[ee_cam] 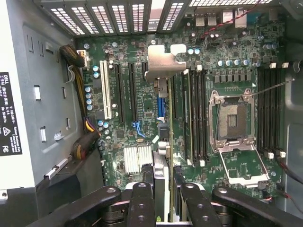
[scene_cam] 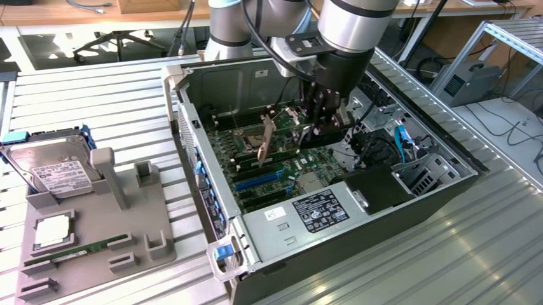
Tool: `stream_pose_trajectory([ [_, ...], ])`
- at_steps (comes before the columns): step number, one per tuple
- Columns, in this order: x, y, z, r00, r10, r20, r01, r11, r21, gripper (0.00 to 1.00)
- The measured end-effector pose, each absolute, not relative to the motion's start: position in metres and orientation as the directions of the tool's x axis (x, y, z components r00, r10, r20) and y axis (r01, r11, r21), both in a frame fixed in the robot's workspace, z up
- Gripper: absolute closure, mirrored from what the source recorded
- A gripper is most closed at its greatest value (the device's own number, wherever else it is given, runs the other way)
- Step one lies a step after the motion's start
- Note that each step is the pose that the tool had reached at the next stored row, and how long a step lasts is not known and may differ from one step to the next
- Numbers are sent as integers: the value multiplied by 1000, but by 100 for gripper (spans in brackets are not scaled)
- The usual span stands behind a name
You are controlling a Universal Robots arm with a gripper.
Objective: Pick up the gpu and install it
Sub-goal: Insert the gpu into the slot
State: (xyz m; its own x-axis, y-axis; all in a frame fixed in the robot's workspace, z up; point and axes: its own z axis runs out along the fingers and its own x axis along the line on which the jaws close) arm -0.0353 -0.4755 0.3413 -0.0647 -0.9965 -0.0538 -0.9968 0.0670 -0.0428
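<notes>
The gripper [scene_cam: 325, 129] hangs inside the open computer case [scene_cam: 441, 190], its dark fingers [ee_cam: 142, 203] clamped on the gpu [ee_cam: 164, 142], which it holds edge-on above the motherboard [scene_cam: 280, 171]. In the wrist view the card runs straight out from between the fingers as a thin vertical strip, and its silver metal bracket [ee_cam: 163, 64] sits at the far end from the gripper, close to the slotted rear wall of the case [ee_cam: 118, 14]. Directly beneath the card lie the long expansion slots [ee_cam: 130, 90], among them a white one [ee_cam: 107, 90] off to one side; whether the card's lower edge already touches a slot cannot be told. On the other side of the gripper sits the open CPU socket [ee_cam: 232, 118] with its metal frame (the lid is folded down towards the gripper), flanked by dark memory slots [ee_cam: 196, 113]. Nearer the gripper's base, a small finned heatsink [ee_cam: 137, 158] rests on the board. Outside the case, well away towards the exterior view's left, a grey parts tray [scene_cam: 93, 235] holds a hard drive [scene_cam: 55, 171], a square chip [scene_cam: 53, 230] and a green RAM stick [scene_cam: 76, 251].
</notes>
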Motion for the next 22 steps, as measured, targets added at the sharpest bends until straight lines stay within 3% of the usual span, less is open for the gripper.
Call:
stream_pose_trajectory([
  [22, -40, -475, 335, -65, -996, -54, -997, 67, -43, 73],
])
